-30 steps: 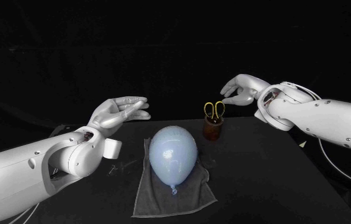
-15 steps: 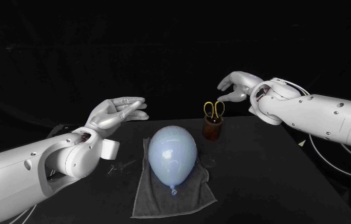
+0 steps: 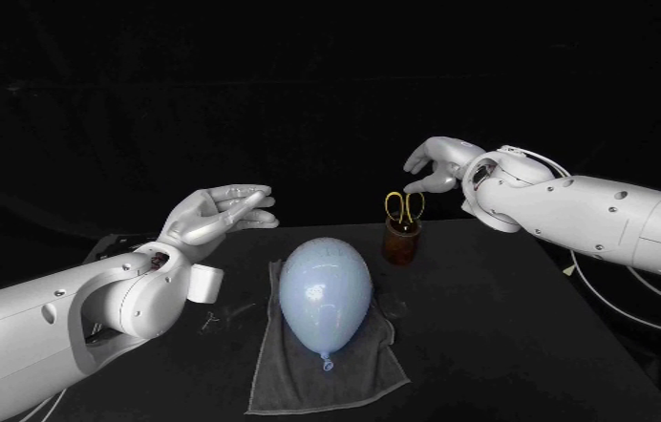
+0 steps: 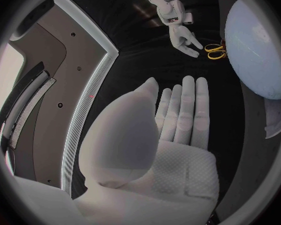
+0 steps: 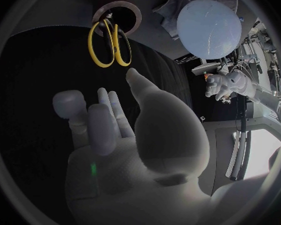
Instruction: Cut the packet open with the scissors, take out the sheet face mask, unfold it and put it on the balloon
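While the right hand [image 3: 438, 166] hangs over the scissors [image 3: 404, 206]: the step in hand reads as the reach for the tool, the very start of the task.
Scissors: yellow loops up, blades down in a brown holder [image 3: 399, 246] at the far side of the bench [image 3: 523, 346], just behind the balloon.
Right hand: just above the loops, not touching them. Its fingers are curved downward and apart, with nothing in them.
Left hand [image 3: 221, 212]: raised off the bench on its own side, well apart from the scissors. The palm is flat and the fingers are stretched out side by side — empty.
Balloon [image 3: 325, 290]: pale blue, lying on a grey towel [image 3: 345, 379] mid-bench with its knot toward the robot. It is bare, no mask on it.
Progress (judged): nothing cut, nothing unfolded; every step of the task is ahead.
Next move calls for: lowering the right hand onto the loops, closing the fingers through or round them, then lifting straight up so the blades clear the holder.
Risk (judged): the holder looks narrow and upright — a sideways pull on the loops could tip it toward the balloon.
Left hand's part (judged): free to steady the packet once the scissors are out.
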Controlling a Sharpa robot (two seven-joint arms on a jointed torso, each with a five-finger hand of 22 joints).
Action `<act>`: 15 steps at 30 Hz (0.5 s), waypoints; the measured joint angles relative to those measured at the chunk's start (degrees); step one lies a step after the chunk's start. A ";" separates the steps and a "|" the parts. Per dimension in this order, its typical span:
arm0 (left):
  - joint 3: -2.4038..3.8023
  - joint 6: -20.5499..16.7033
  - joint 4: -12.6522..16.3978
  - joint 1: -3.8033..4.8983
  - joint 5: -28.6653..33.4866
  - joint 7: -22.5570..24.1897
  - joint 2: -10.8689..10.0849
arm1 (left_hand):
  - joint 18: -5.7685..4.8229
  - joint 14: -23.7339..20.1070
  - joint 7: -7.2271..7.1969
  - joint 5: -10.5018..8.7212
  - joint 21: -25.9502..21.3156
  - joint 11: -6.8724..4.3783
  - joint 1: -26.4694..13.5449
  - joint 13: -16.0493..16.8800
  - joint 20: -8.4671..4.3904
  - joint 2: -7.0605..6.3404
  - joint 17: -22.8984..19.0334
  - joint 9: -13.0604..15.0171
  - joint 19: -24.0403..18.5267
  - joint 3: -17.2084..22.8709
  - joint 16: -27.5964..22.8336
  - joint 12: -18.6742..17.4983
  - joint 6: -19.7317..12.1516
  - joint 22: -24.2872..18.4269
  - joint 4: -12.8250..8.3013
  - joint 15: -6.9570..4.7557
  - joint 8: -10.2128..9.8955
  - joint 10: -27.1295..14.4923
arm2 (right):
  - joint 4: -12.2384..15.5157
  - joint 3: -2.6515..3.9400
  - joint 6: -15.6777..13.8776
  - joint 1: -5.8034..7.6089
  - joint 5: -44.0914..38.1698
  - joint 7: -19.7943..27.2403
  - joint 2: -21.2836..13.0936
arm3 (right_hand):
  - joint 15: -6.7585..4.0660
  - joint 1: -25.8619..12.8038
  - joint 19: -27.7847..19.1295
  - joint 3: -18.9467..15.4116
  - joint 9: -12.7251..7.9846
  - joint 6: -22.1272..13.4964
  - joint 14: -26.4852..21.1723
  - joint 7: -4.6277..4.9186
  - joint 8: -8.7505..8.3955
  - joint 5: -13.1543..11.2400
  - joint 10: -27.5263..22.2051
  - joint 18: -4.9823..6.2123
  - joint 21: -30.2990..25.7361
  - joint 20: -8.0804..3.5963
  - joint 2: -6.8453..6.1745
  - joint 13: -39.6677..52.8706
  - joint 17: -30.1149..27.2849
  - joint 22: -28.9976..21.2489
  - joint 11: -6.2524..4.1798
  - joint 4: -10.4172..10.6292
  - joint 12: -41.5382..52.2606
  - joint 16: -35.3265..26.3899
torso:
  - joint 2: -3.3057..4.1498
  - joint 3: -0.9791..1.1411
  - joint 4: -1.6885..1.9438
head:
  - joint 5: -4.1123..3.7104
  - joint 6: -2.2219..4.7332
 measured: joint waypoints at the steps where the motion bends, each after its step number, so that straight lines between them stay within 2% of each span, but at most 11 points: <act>1: 0.00 0.00 0.00 0.00 0.01 -0.01 0.01 | -0.01 0.00 0.00 0.00 0.00 0.00 0.00 0.00 0.00 0.00 0.00 0.00 0.00 0.00 0.00 0.00 0.00 0.00 0.00 0.00 0.00 0.00 | -0.28 0.00 0.23 0.00 0.01 0.00 0.27 | 0.00 0.00 0.10 -0.15 0.06 0.00 0.00 0.00 0.00 0.00 0.00 0.00 0.00 0.10 0.00 0.04 0.03 0.04 0.00 0.15 0.00 0.00 | 0.05 0.00 0.02 | -0.02 0.01; 5: 0.00 0.00 0.01 0.02 0.05 -0.04 0.03 | -0.03 0.00 0.12 0.00 -0.01 0.00 0.00 0.00 0.00 0.00 0.07 0.00 0.00 0.00 0.00 0.00 -0.13 0.00 0.00 0.00 0.00 0.00 | -1.57 0.00 1.17 0.01 0.19 0.14 1.34 | 0.00 0.50 0.62 -0.37 0.23 0.52 0.00 0.32 0.00 0.00 1.63 -0.06 0.33 -0.05 0.50 0.31 0.44 0.55 -0.07 0.37 0.49 0.41 | 0.20 0.02 0.02 | -0.12 -0.04; 15: 0.00 -0.02 -0.12 0.04 0.20 -0.09 0.18 | -0.05 -0.20 0.12 0.00 -0.01 0.00 0.00 0.00 0.00 0.00 0.11 -0.06 0.00 0.00 0.00 0.00 -0.33 0.00 0.00 0.20 0.00 -0.01 | -4.34 -0.04 3.35 -0.10 0.74 0.58 3.54 | -0.01 0.98 2.06 -0.18 0.53 1.58 0.00 0.08 0.00 0.00 3.93 -0.36 1.66 -0.07 0.98 0.47 2.46 2.64 -0.40 0.55 0.70 1.91 | 0.72 -0.09 0.09 | -0.23 0.10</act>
